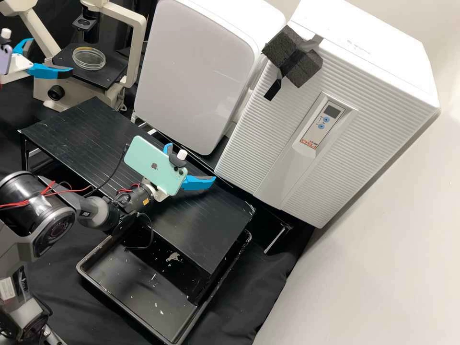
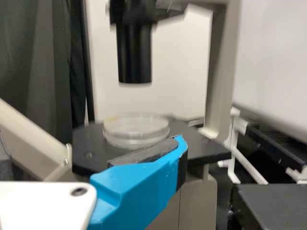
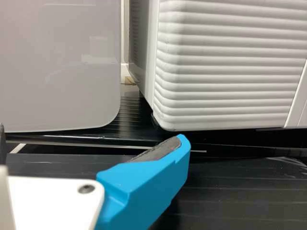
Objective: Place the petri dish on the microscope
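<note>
In the high view, the clear round petri dish (image 1: pixel 89 59) rests flat on the black stage of the microscope (image 1: pixel 106 79). My left gripper (image 1: pixel 51 57) stands open at the stage's left side, apart from the dish. The left wrist view has the dish (image 2: pixel 136 131) on the stage (image 2: pixel 211 152), below the black column (image 2: pixel 134 52), with one blue finger of my left gripper (image 2: pixel 146 179) in front. Over the black slatted platform, my right gripper (image 1: pixel 191 163) is open and holds nothing; one of its blue fingers (image 3: pixel 152 179) shows in the right wrist view.
The slatted black platform (image 1: pixel 81 134) stands before the microscope, with a black tray (image 1: pixel 120 306) partly under it. Behind are a rounded white unit (image 1: pixel 191 72) and a ribbed white unit (image 1: pixel 268 134), the latter bearing black foam blocks (image 1: pixel 287 50).
</note>
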### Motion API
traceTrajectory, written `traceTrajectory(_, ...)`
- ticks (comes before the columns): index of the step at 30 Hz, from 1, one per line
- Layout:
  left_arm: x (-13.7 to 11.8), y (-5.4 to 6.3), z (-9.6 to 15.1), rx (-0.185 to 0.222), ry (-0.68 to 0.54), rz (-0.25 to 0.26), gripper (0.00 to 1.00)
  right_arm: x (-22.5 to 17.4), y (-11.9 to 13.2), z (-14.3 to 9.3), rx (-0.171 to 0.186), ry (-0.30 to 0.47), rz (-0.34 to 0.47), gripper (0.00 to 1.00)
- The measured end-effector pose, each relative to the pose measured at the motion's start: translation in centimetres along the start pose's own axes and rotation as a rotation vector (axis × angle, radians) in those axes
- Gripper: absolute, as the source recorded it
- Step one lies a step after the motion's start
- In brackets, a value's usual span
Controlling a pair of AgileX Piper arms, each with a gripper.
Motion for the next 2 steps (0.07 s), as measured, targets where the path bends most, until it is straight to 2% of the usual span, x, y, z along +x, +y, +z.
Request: traceTrajectory(2, -0.93, -0.02, 0.09, -0.002, 0.000, 0.038, 1.00, 0.00, 0.00, 0.00, 0.000, 0.000, 0.000, 1.00)
